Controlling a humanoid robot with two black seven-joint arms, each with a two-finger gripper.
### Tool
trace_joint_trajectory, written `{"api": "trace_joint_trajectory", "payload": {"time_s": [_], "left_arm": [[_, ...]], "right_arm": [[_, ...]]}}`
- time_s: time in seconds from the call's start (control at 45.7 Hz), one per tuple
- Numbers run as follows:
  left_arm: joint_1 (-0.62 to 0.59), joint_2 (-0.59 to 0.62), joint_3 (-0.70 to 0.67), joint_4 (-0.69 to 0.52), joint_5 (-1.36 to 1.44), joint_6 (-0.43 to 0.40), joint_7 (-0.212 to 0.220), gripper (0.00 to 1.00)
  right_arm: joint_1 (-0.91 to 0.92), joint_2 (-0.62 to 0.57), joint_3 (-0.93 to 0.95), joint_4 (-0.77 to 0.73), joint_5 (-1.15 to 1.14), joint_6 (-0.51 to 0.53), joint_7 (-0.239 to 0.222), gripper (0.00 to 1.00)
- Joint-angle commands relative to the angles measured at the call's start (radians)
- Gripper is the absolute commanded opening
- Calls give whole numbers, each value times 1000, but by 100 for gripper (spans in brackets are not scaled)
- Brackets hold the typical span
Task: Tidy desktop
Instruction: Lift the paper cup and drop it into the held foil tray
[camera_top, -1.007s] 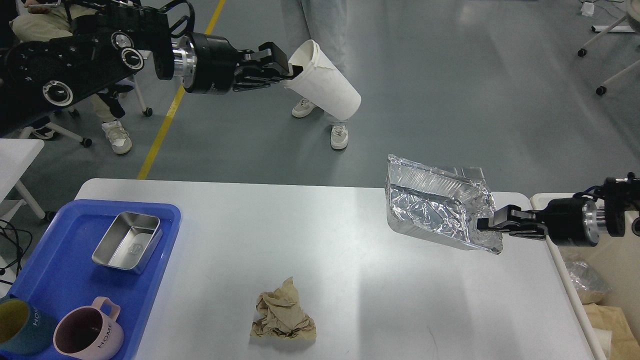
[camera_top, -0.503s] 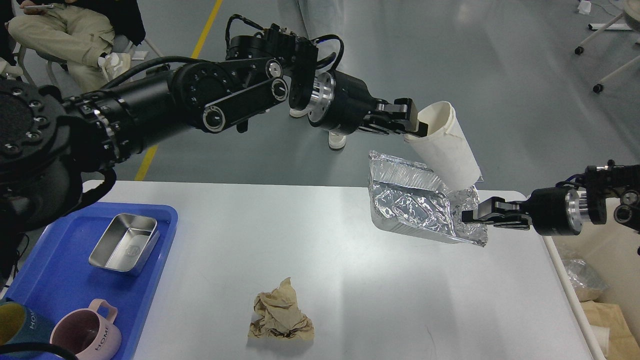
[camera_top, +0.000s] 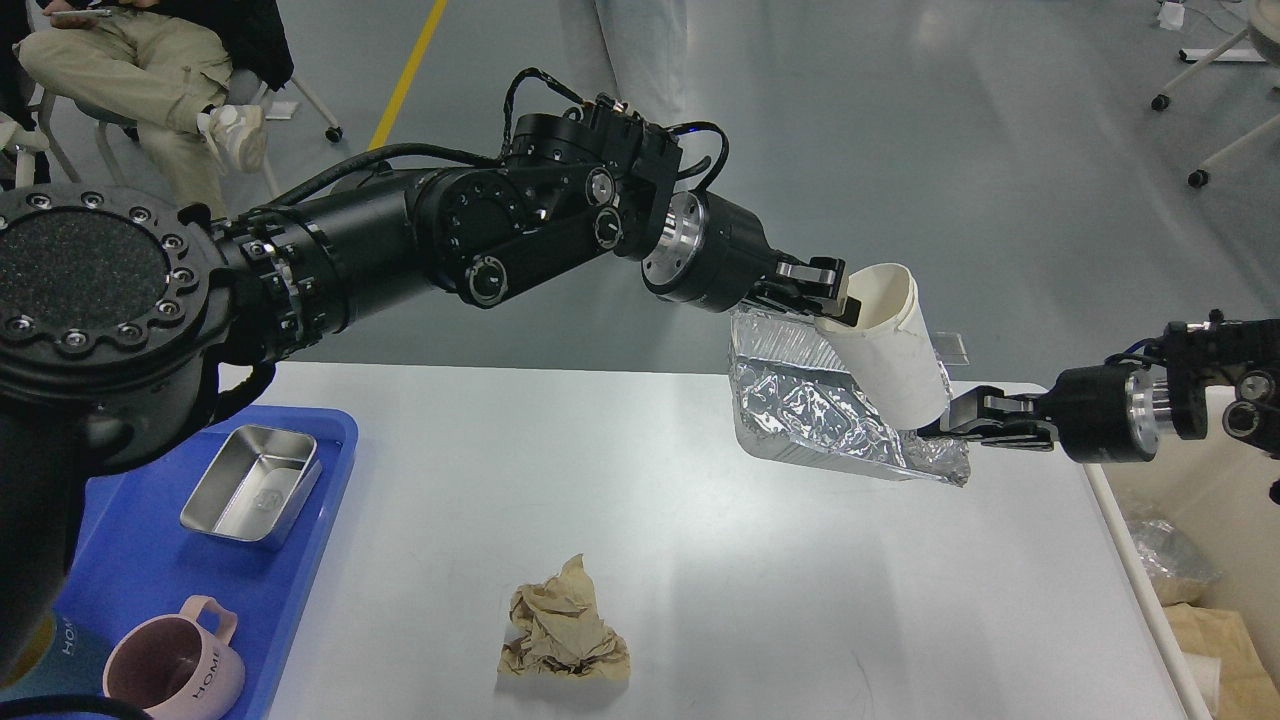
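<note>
1. The bench (camera_top: 700, 560) spreads pale and wide below both arms. The left pincer (camera_top: 835, 298) hangs above its far right part, pinching the rim of a white paper cup (camera_top: 895, 355) that tilts down in front of a foil tray (camera_top: 810, 415).
2. The right pincer (camera_top: 945, 425) comes in from the right edge, pressed together on the foil tray's crumpled right end, holding it tilted above the bench top.
3. There is open room across the bench's middle; a crumpled brown paper napkin (camera_top: 565, 635) lies near the front edge, well apart from both pincers.
4. A blue tray (camera_top: 160, 580) sits at the left edge, carrying a steel container (camera_top: 250, 485) and a pink mug (camera_top: 175, 670).
5. The left arm's bulk hides the bench's far left corner; the cup's base shows in front of the foil.
</note>
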Motion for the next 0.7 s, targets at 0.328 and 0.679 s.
{"api": "trace_joint_trajectory", "payload": {"time_s": [0.328,0.679], "left_arm": [[0,-25,-4,21,-4,3,5,39],[3,-42,-6,22,-4,34,5,54]], "right_arm": [[2,0,-5,0,-1,0,0,0],[19,-5,-20,0,1,0,0,0]]}}
